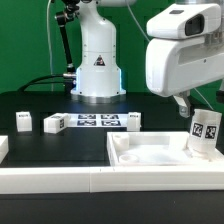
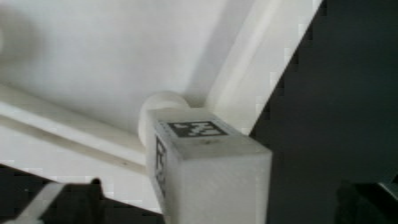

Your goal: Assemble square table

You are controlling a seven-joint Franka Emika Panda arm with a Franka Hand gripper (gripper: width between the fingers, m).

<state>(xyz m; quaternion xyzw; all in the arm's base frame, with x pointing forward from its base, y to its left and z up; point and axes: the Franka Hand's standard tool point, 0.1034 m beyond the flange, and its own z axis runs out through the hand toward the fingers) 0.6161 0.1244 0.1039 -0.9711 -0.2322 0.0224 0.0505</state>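
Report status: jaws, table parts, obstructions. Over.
Jaws unclear, gripper at the leg. It stands upright at the top's corner, exterior view's right. Three spare legs by the marker board. Nothing seen blocking.

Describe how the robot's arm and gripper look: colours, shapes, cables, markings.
The white arm has glossy, rounded, bulky segments; its conical base bears a small black triangular logo above a bluish ring. Black cables run beside it. The wrist housing is white with grey trim; the gripper beneath looks dark, its fingers small.
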